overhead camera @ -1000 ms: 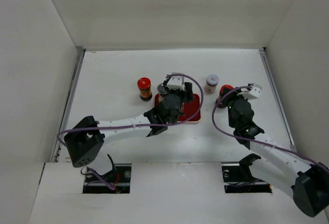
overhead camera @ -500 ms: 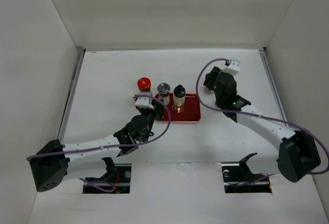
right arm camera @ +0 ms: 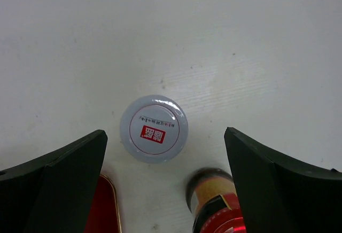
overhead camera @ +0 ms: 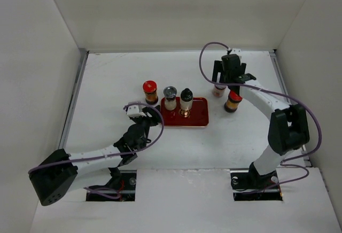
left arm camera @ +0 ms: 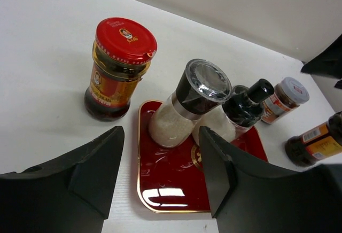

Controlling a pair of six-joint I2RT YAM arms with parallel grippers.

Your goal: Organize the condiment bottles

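right gripper (right arm camera: 164, 134), jaws apart, directly above grey-lidded jar (right arm camera: 154, 129)

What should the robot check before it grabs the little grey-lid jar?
1. Right pincer open: ok, fingers spread wide on either side of the grey-lid jar.
2. Jar upright: ok, its lid faces the wrist camera.
3. Pincer centred over the jar: ok, nearly.
4. Neighbour clear: not ok, the red-cap bottle stands close beside the jar, near one finger.
5. Room on the tray: ok, its right part is bare.
6. Left pincer out of the way: ok, open and empty, at the left side of the tray.
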